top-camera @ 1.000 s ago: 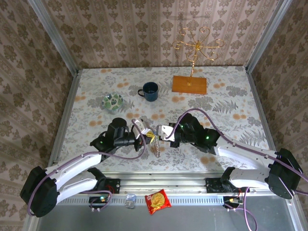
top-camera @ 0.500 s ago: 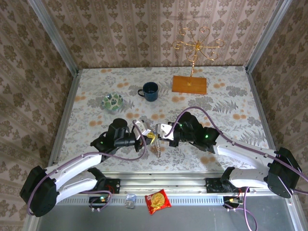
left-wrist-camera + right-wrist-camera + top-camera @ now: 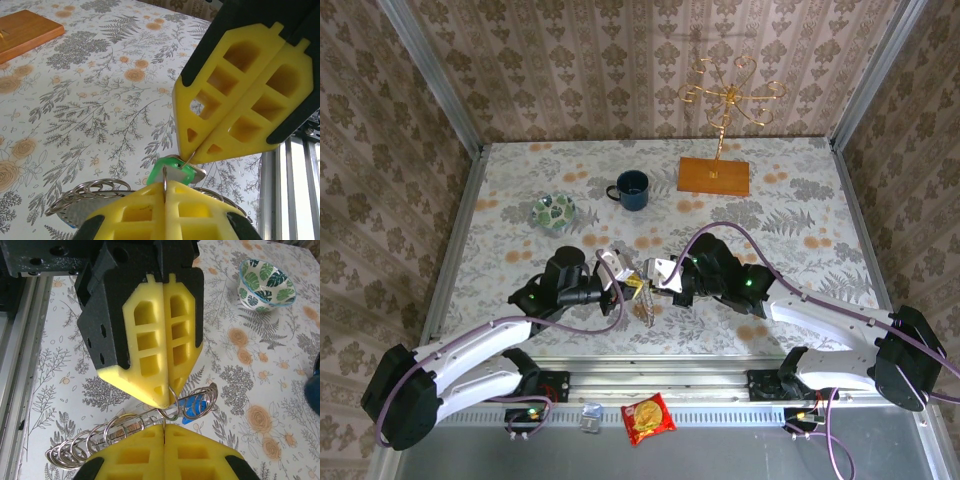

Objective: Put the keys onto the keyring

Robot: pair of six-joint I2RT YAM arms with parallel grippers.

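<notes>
L claw (image 3: 167,386) & R claw (image 3: 199,153) both closed tip to tip, pinching small wire loop (image 3: 170,416). Green key (image 3: 172,172), blue key (image 3: 192,407) & coiled keyring (image 3: 100,437) right beside them, over desk (image 3: 800,230) front-centre.

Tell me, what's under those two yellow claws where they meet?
A green key, a blue key and the coiled keyring sit there. The left gripper and right gripper are shut; exactly what each pinches is covered.
</notes>
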